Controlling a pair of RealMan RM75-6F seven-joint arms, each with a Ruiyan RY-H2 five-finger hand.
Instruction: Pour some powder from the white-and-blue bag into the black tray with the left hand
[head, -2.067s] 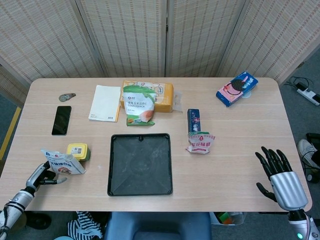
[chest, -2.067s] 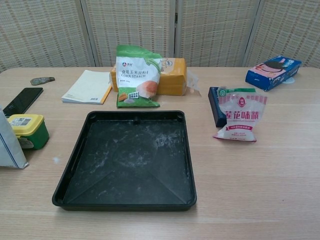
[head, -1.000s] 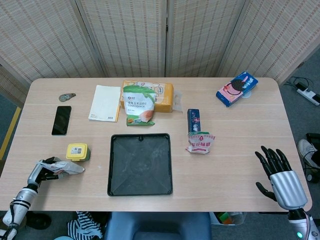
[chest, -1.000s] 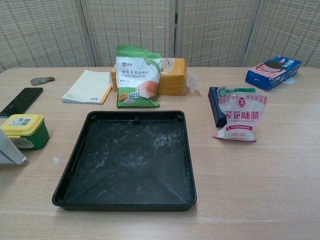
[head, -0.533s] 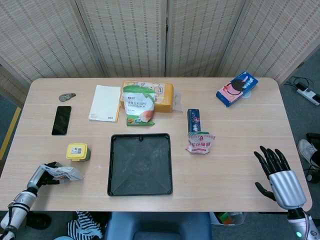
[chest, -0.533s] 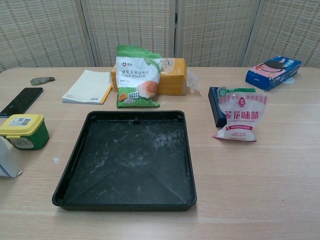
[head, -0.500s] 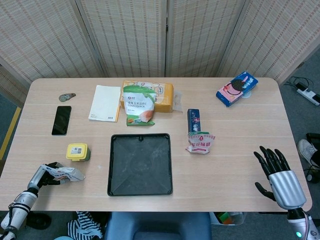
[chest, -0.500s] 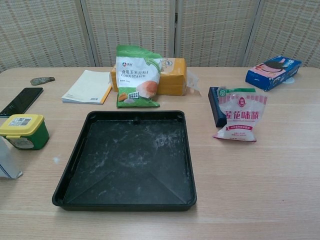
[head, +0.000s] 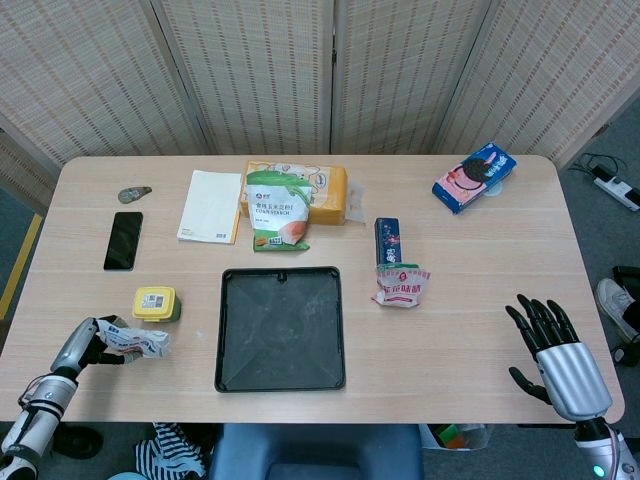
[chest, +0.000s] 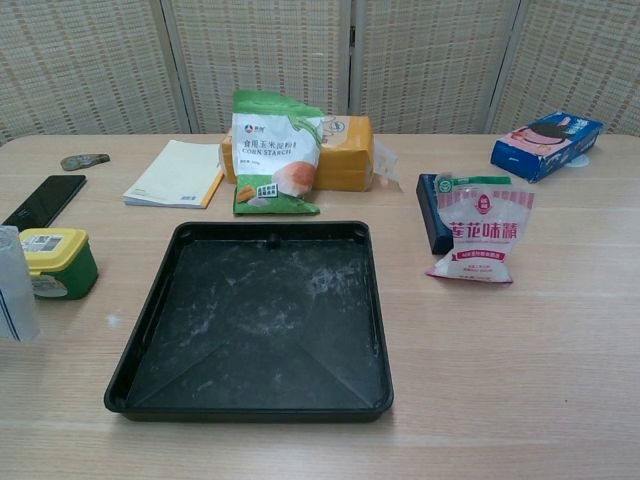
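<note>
Left hand: my left hand (head: 88, 343) held the crinkled white-and-blue powder bag (head: 133, 342) near the desk's front left edge, gripped so I could carry it over.
Bag: beside the small yellow-lidded green tub (head: 155, 302), left of the tray.
Tray: the square black plastic tray (head: 280, 328) lay centred on the wooden desk (head: 470, 260), apart from the bag.
Right hand: my right hand (head: 555, 358) waited empty, fingers spread, over the desk's front right corner, out of the way.
</note>
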